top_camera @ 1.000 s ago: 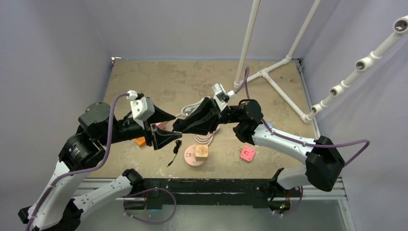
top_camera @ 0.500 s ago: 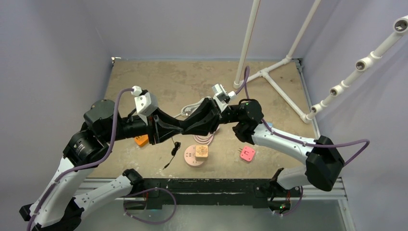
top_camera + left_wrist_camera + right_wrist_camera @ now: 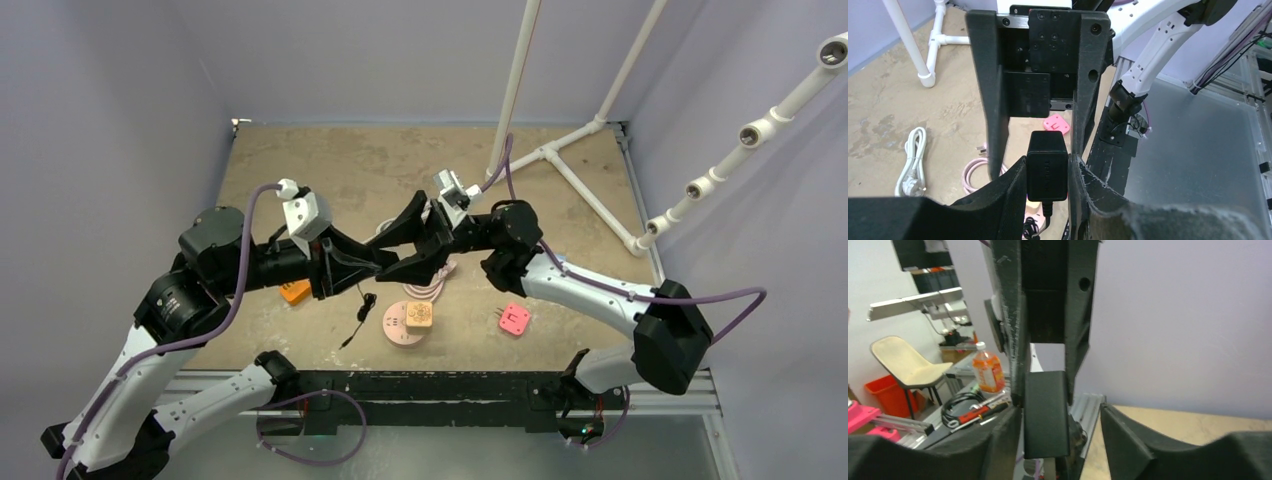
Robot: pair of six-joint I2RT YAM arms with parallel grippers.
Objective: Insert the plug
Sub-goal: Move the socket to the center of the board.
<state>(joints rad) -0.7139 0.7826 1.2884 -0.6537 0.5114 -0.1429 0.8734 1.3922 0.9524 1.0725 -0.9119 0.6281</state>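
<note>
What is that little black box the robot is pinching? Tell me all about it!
It is a small black plug, a smooth boxy block that looks like plastic, with faint lettering on one face. A thin black cord dangles from one end. The plug is held up in the air, squeezed between the two fingers of the left pincer. The right pincer is open around it.

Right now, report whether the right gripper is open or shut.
Open. The right gripper shows a gap between one finger and the black plug, which the left gripper pinches.
</note>
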